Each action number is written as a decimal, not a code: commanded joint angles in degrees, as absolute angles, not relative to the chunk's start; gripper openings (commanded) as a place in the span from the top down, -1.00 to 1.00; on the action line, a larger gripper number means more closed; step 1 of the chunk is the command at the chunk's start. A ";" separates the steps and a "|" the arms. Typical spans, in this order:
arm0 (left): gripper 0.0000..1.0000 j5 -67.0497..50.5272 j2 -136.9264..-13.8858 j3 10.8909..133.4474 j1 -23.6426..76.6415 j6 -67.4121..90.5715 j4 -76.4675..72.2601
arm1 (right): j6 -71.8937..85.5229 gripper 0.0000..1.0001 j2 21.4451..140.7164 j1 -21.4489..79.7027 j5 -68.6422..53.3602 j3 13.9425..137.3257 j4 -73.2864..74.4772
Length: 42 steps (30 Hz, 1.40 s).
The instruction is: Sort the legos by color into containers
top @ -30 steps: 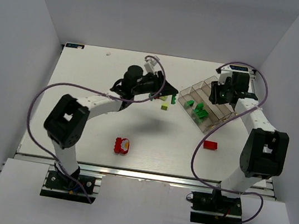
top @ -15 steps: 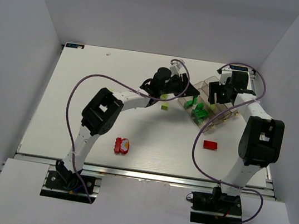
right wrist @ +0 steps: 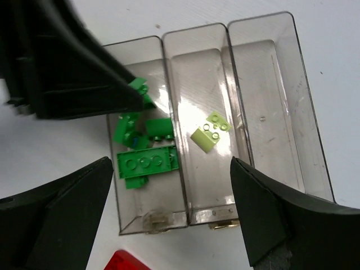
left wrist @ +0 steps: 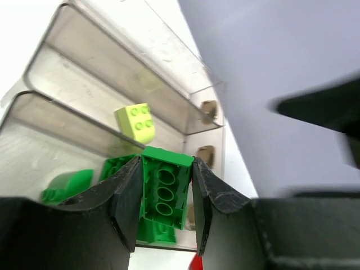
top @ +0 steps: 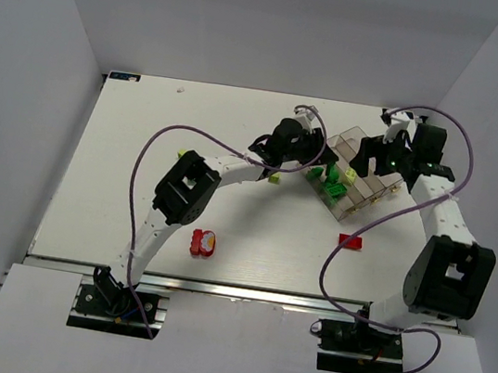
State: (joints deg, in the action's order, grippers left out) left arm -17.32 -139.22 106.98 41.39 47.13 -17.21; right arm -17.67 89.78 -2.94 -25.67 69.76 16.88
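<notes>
- Showing one brick of the colour sort on its way in: the left gripper (left wrist: 164, 194) is clamped on a bright green studded plastic brick (left wrist: 166, 174), hollow underside towards the wrist camera.
- The brick is held above the clear plastic organiser tray (right wrist: 275, 101), at the end compartment where the other green bricks (right wrist: 146, 163) are gathered. This placing is judged to serve a drop among its own colour.
- The right gripper (right wrist: 169, 166) is spread wide above the same tray, with nothing between its fingers.
- One pale yellow-green brick is seen in the middle compartment. No brick is seen in the third.
- Outside the tray, unsorted pieces are seen: a red brick (top: 350, 242) just beside its near corner, a lone pale yellow-green brick (top: 274, 178) near its side towards the left arm, and a red clump (top: 203, 242) well apart.
- The tray is carried on a white tabletop (top: 137, 179), which is enclosed by pale grey walls (top: 69, 10).
</notes>
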 commanded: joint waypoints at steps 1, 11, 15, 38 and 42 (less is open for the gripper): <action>0.70 -14.24 -138.95 110.30 41.48 45.00 -14.24 | -20.57 -0.79 84.65 -4.04 -35.94 66.63 15.65; -0.23 -12.92 -138.69 111.62 41.57 42.37 -9.41 | -20.57 -0.79 82.70 -4.04 -40.25 64.77 15.64; -0.38 -12.13 -137.55 111.62 41.66 40.96 -8.35 | -20.65 -0.79 82.88 -4.04 -40.78 65.13 16.00; -0.34 5.36 -117.59 102.03 29.00 21.54 37.77 | -22.50 -0.79 81.74 -4.04 -47.90 63.63 17.58; -0.36 4.66 -119.44 101.43 29.09 22.50 39.82 | -22.15 -0.79 81.65 -4.04 -47.46 63.81 17.40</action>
